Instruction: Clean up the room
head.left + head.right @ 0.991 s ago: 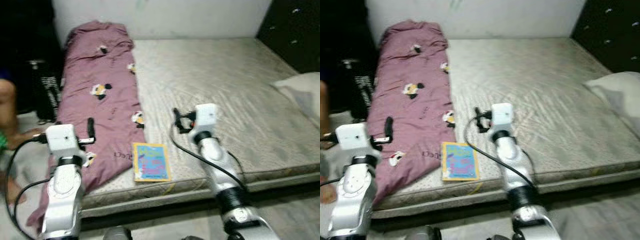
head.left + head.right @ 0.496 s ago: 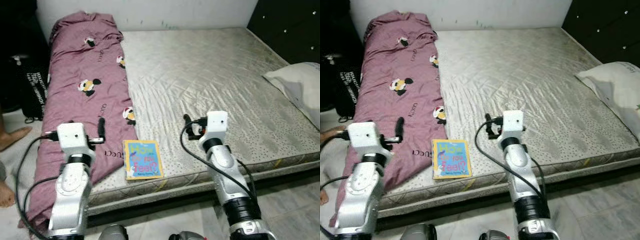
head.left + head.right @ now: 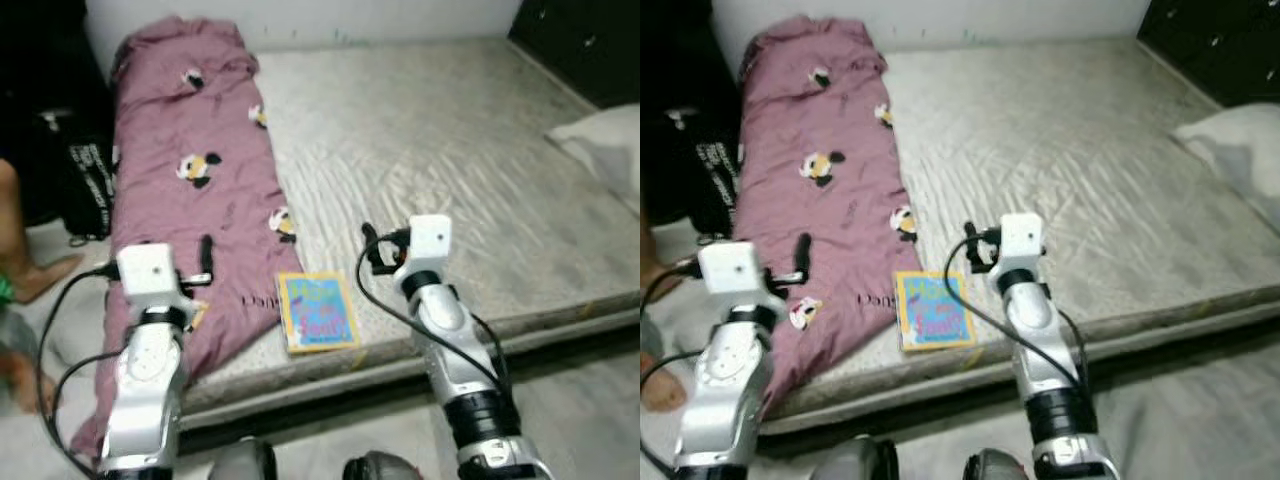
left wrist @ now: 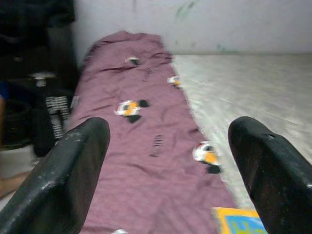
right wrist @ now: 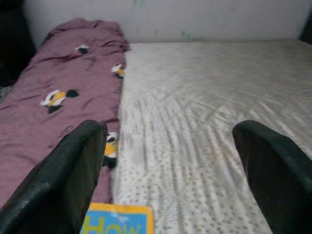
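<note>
Yellow-bordered blue picture book, flat at the near edge of the bare grey mattress, lies below and to the left of the empty, spread right gripper; the equally spread left gripper could snag the mauve cartoon-print quilt instead.

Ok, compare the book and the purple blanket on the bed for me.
The book is small, flat and rigid, blue with a yellow border; the purple blanket is long, soft and rumpled, with a cartoon print. The book lies wholly on the mattress; the blanket droops over its edge. Both lie near the mattress's left side.
</note>
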`<state>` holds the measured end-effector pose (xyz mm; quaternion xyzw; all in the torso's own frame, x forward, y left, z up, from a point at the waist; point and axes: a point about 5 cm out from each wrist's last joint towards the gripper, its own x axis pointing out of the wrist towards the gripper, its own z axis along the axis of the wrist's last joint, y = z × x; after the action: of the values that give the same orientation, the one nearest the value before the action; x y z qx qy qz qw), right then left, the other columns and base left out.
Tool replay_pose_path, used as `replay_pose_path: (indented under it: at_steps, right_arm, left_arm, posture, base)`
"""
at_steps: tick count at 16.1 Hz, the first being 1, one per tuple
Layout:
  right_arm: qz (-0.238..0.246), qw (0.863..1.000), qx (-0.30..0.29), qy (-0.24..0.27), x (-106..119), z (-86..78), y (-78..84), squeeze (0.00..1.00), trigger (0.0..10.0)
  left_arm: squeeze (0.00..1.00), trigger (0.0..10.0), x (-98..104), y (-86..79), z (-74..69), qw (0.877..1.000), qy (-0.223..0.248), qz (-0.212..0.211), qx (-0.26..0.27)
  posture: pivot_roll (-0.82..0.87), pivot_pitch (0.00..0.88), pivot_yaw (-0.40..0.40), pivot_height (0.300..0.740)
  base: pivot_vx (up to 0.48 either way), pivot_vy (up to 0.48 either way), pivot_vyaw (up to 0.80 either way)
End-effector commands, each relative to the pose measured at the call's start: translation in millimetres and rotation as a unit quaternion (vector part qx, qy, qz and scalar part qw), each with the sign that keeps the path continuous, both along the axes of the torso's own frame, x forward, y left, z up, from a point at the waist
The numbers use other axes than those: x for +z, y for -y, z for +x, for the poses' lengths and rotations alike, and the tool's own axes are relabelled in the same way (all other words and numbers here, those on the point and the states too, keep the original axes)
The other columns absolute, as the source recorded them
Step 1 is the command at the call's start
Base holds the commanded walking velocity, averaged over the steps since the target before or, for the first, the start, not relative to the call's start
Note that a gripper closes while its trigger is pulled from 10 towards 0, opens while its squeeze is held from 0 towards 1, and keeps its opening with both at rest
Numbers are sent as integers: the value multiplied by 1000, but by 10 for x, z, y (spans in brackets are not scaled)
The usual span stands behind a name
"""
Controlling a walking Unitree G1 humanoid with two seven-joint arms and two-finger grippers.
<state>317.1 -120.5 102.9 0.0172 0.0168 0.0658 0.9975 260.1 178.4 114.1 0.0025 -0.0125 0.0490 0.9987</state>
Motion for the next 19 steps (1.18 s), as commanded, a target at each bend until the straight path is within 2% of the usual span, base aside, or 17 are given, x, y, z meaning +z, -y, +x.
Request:
replay_pose_path:
  at_steps: [1, 9, 14, 17, 19]
  right_arm:
    - [6, 1000, -1, 6, 55, 22, 3, 0, 10000]
    - [0, 1000, 2, 12, 71, 35, -13, 0, 10000]
    - [1, 1000, 5, 12, 77, 47, -28, 0, 10000]
    - [1, 1000, 8, 12, 65, 35, -49, 0, 10000]
    - [-1, 1000, 10, 16, 73, 34, -54, 0, 10000]
  left_arm:
    - [0, 10000, 21, -21, 12, 1000, 4, 7, 0]
    - [0, 10000, 36, -7, 51, 1000, 4, 11, -2]
    - [0, 10000, 46, 25, 67, 1000, 5, 8, -4]
    - [0, 10000, 72, 105, 95, 1000, 10, 5, -14]
    - [0, 10000, 64, 103, 98, 1000, 9, 9, -9]
  posture:
    - [-46, 91, -24, 740]
    - [-48, 88, -18, 740]
    - [-46, 86, -19, 690]
    - [-43, 82, -18, 650]
    - [-44, 79, -19, 640]
  base:
    - [0, 0, -406]
    - [0, 0, -55]
    - [0, 0, 0]
    - [0, 0, 0]
    - [0, 0, 0]
